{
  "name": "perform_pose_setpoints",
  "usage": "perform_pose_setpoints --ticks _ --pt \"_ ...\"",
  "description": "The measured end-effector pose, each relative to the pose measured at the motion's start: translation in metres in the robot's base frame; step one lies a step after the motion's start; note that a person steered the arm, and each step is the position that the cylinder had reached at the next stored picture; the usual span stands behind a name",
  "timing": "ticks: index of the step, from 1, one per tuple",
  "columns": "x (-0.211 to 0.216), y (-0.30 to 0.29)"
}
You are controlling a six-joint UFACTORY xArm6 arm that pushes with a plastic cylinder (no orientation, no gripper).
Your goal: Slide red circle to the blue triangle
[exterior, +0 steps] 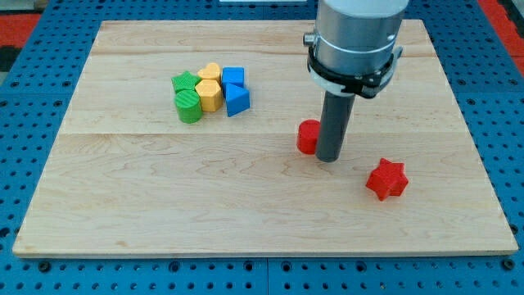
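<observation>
Red circle [307, 137]: sits on the wooden board [123, 205], right of centre, partly hidden behind the dark rod. My tip [328, 158]: down at the board, touching or just beside the red circle on the circle's right side; a bare rod, so it grips nothing and only presses against the block's edge.

Blue triangle [237, 101]: well apart from the red circle, toward the view's upper left, on the right edge of a tight cluster.

Cluster contents: blue cube [234, 77] just above the blue triangle; yellow hexagon [209, 94] touching the triangle's left side; a second yellow block [210, 72], rounded, above the hexagon; green cylinder [188, 106] at the cluster's lower left; green star [186, 82] above it.

Red star [386, 179]: alone, toward the view's lower right of my tip, near but not touching.

Surround: blue perforated table [33, 49] under the board.
</observation>
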State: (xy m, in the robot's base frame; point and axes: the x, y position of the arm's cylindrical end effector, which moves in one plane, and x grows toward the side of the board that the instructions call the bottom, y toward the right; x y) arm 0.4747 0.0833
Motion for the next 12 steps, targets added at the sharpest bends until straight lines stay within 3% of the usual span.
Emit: perform_pose_setpoints --ticks 3,12 --pt "-0.066 0.0" --pt "-0.065 -0.116"
